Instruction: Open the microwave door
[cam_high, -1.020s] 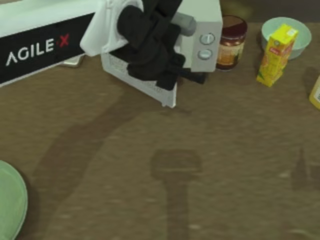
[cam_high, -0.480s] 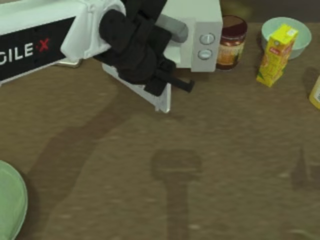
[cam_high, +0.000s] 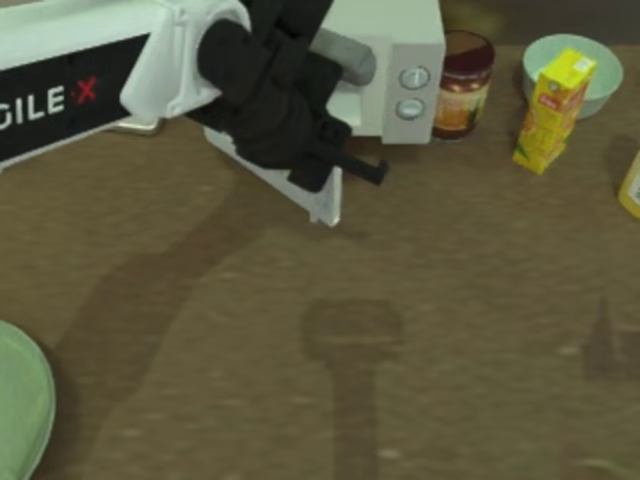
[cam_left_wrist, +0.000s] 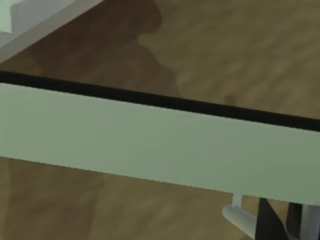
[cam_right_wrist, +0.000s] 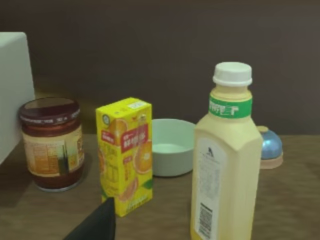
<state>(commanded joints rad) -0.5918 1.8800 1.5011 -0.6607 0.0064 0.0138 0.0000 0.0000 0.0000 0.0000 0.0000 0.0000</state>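
Note:
The white microwave (cam_high: 395, 30) stands at the back centre, its two grey knobs (cam_high: 411, 92) on the right of its front. The microwave door (cam_high: 326, 203) hangs swung outward, its free end pointing toward the table's front. My left gripper (cam_high: 345, 165) reaches over the door's top edge, shut on the door's grey handle (cam_left_wrist: 239, 216). In the left wrist view the door's top edge (cam_left_wrist: 160, 145) fills the middle, with a dark finger (cam_left_wrist: 270, 222) against the handle. My right gripper (cam_right_wrist: 97, 225) is parked off the top view, facing the right-hand objects.
Right of the microwave stand a brown jar (cam_high: 464, 84), a pale bowl (cam_high: 572, 75) and a yellow juice carton (cam_high: 553, 110). A yellow bottle (cam_high: 630, 185) is at the right edge. A green plate (cam_high: 20, 400) lies front left.
Over the last second my left gripper moved left and drew the door wider open. In the last half second nothing moved.

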